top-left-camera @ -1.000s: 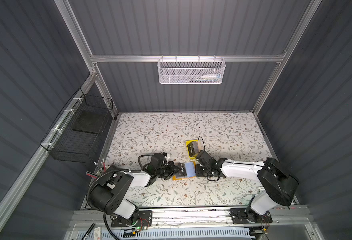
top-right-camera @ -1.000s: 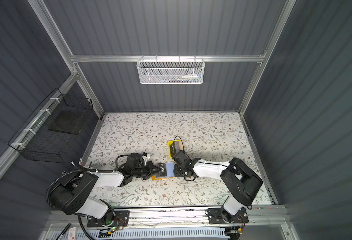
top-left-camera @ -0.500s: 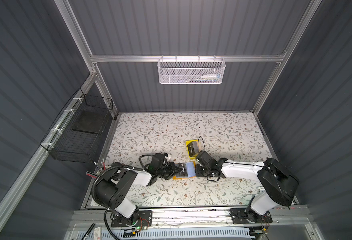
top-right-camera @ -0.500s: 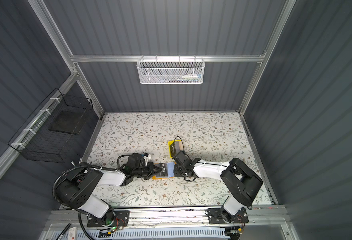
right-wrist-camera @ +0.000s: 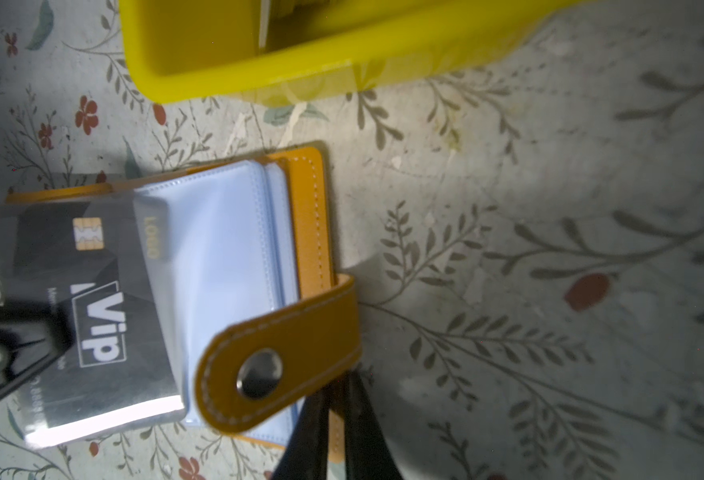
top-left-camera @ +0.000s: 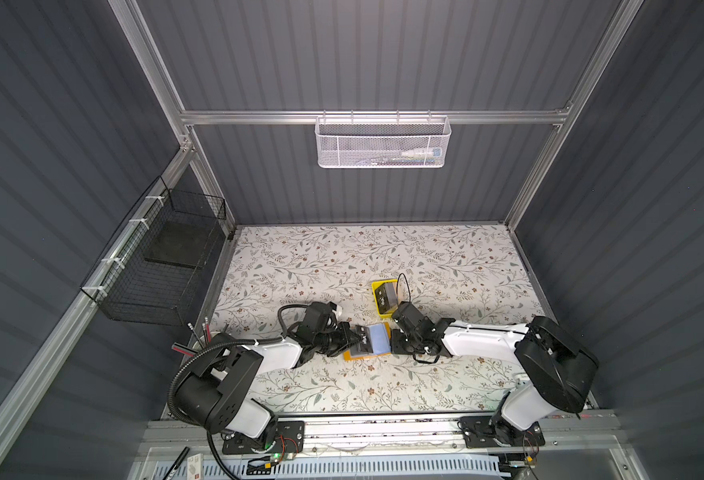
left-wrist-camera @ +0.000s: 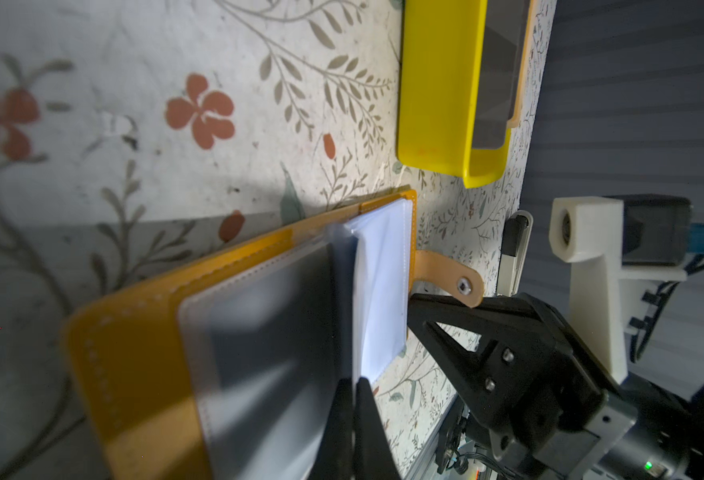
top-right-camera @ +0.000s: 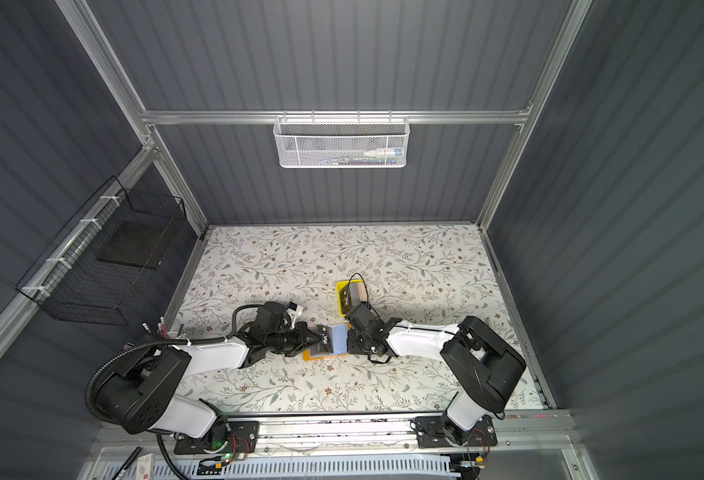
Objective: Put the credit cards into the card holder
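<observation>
Left gripper [top-left-camera: 353, 338] clamped flat on the VIP card [right-wrist-camera: 92, 316]. I see the card's corner tucked under a clear sleeve [right-wrist-camera: 217, 249] of the holder [right-wrist-camera: 312, 216]. Right gripper [right-wrist-camera: 335, 399] is almost closed, nipping the strap [right-wrist-camera: 300, 332]. Holder lies open on the table [top-left-camera: 445, 270], just beside the tray [right-wrist-camera: 217, 75], with more cards [top-left-camera: 384, 298] in it.

Dark grey ribbed walls [top-left-camera: 383, 54] close in 3 sides, framed by aluminium rails [top-left-camera: 258, 117]. A white mesh basket [top-left-camera: 350, 145] hangs on the back rail; a black wire basket [top-left-camera: 146, 299] on the side wall. The desk [top-left-camera: 445, 257] wears a floral-print cover, evenly lit.
</observation>
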Tool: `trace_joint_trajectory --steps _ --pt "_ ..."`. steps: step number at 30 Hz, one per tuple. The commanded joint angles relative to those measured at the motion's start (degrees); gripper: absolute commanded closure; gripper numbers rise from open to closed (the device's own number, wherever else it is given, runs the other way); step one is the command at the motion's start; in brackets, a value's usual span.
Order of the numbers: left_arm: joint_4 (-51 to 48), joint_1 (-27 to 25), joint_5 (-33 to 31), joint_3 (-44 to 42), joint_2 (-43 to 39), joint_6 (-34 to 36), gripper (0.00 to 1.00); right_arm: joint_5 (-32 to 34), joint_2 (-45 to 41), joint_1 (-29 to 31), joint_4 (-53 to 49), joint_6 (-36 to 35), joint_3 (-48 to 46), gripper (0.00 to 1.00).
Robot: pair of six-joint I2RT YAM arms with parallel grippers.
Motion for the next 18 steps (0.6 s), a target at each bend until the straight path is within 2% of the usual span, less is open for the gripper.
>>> trace_joint_trajectory --steps 1,18 --pt "-5.16 0.65 -1.24 1.27 -0.2 3.07 1.0 -0.15 0.08 0.48 -1.45 0.42 -1.2 0.89" --pt "-10.22 1.82 -2.6 2.3 -2.77 5.39 1.0 -0.02 0.36 0.57 -1.78 0.38 -1.21 0.9"
